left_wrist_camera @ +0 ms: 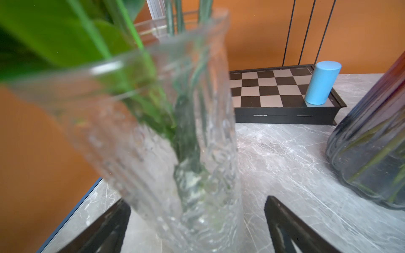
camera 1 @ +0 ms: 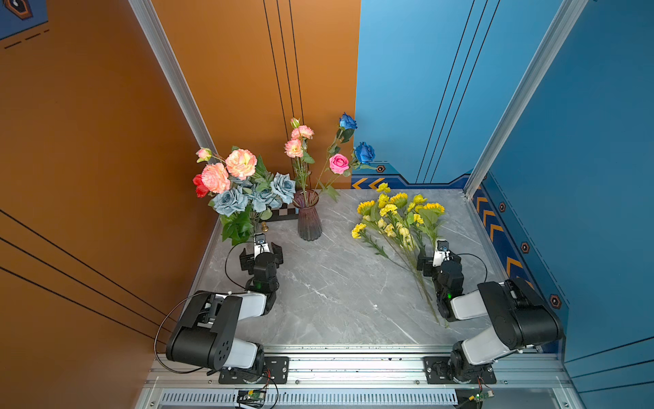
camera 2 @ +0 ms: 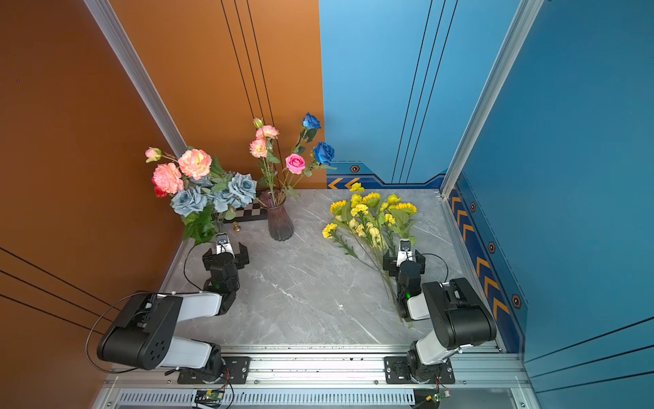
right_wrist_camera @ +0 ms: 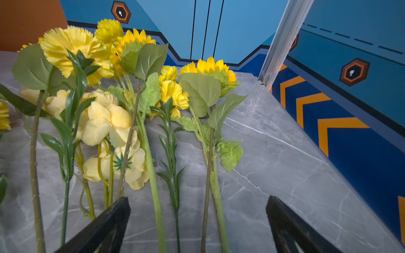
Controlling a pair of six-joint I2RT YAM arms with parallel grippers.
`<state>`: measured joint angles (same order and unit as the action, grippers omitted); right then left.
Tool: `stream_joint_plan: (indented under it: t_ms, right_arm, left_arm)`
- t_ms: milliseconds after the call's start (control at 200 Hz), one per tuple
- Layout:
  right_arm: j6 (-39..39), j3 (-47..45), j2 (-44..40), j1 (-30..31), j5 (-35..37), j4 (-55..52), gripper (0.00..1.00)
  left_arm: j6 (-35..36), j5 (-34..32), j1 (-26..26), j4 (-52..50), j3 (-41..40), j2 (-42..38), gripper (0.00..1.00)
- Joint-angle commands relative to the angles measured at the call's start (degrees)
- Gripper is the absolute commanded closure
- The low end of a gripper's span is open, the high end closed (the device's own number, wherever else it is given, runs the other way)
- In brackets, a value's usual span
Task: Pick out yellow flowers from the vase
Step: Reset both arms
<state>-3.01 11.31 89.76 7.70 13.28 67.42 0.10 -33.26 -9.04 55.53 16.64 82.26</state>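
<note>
The yellow flowers (camera 1: pixel 400 212) lie in a heap on the grey surface (camera 1: pixel 336 294), on the robot's right side. Their stems point at the right arm. I can see no yellow in the clear vase (left_wrist_camera: pixel 175 131) or in the purple vase (camera 1: pixel 309 216). Only pink, peach, red and blue blooms stand there. So the picking looks done, or very nearly.

The right end effector (right_wrist_camera: pixel 197 199) hangs just over the stems. Its 2 fingers are wide apart with nothing gripped. The left end effector (left_wrist_camera: pixel 197 200) is wide apart too, right in front of the clear vase, and it holds nothing.

I think the next move is to check both vases for a hidden yellow bloom.

The clear vase stands close to the left edge of the surface, with the chessboard (left_wrist_camera: pixel 274 87) behind it. A bump there could tip it. The heap lies near the right wall. The middle of the surface is bare and has the most room to move.
</note>
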Motion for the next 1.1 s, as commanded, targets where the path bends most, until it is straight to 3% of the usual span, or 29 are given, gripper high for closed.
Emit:
stream_joint_plan:
  t_ms: [0, 185, 330, 400, 465, 606, 1096]
  right_arm:
    - [-0.07, -0.59, 0.35, 0.20, -1.17, 6.51, 0.00]
    - [0.10, 0.18, 0.07, 0.29, -0.10, 4.98, 0.00]
    - [0.19, -0.07, -0.10, 0.16, -0.32, 5.09, 0.00]
    - [0.19, -0.39, 0.33, 0.21, -0.37, 6.12, 0.00]
    - [-0.16, -0.50, 0.24, 0.38, -0.73, 6.08, 0.00]
    - [0.49, 1.64, -0.88, -0.01, -0.17, 0.85, 0.00]
    - [0.85, 2.65, -0.88, -0.45, -0.97, -0.89, 0.00]
  left_arm:
    - [-0.13, 1.39, 0.45, 7.27, -2.86, 1.32, 0.02]
    - [0.10, 3.60, 0.73, 9.15, -3.82, 1.62, 0.02]
    - [-0.37, 11.46, 3.30, 14.59, -6.03, 4.65, 0.02]
    - [0.45, 12.09, 3.49, 25.32, -7.28, 10.99, 0.02]
    - [0.26, 12.05, 3.28, 21.91, -7.18, 8.63, 0.02]
    - [0.83, 12.07, 3.08, 25.26, -7.67, 10.32, 0.02]
    - [1.98, 11.38, 2.08, 25.25, -7.33, 10.59, 0.02]
